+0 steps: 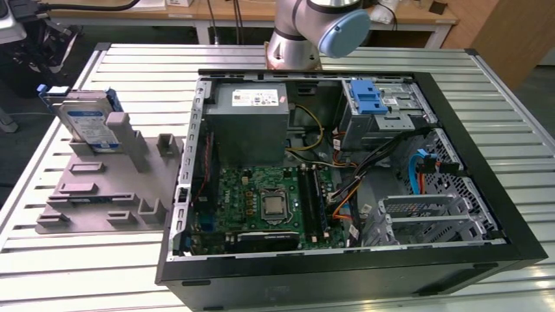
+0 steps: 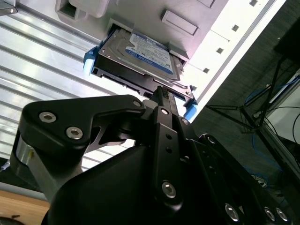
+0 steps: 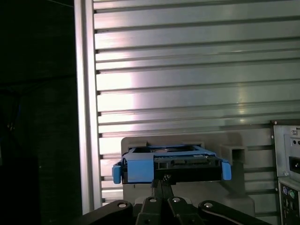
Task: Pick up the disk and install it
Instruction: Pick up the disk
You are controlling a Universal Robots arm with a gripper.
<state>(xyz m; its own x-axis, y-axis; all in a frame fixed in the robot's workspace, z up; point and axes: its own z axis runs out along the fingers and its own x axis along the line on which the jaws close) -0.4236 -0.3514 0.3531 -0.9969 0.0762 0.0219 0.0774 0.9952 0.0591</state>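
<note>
- Hand (image 3: pixel 161 180) of the arm pointed at the disk (image 3: pixel 171 164) in the first wrist view, its two black fingers drawn together into one narrow tip, with nothing between them.
- Seen in the second wrist view, the hand (image 2: pixel 161 93) sat just at the near edge of the disk (image 2: pixel 145 51); whether the tip touched that edge could not be told.
- Blue rails (image 2: pixel 89 61) ran along the disk's sides, and a blue-and-white label covered its face.
- From the exterior view, the disk (image 1: pixel 87 123) stood on edge in a slot of a grey holder (image 1: pixel 104 188), at the exterior view's left.
- This holder lay flat on the slatted metal desk (image 1: pixel 52 260), just beside an open black computer case (image 1: pixel 485 214).
- Inside the case were a green motherboard (image 1: pixel 269 201), a grey metal box (image 1: pixel 251 117) with a small white sticker, and a blue latch (image 1: pixel 368 97) on the drive cage.
- Behind the case, the arm's base (image 1: pixel 295 45) rose from the desk.
</note>
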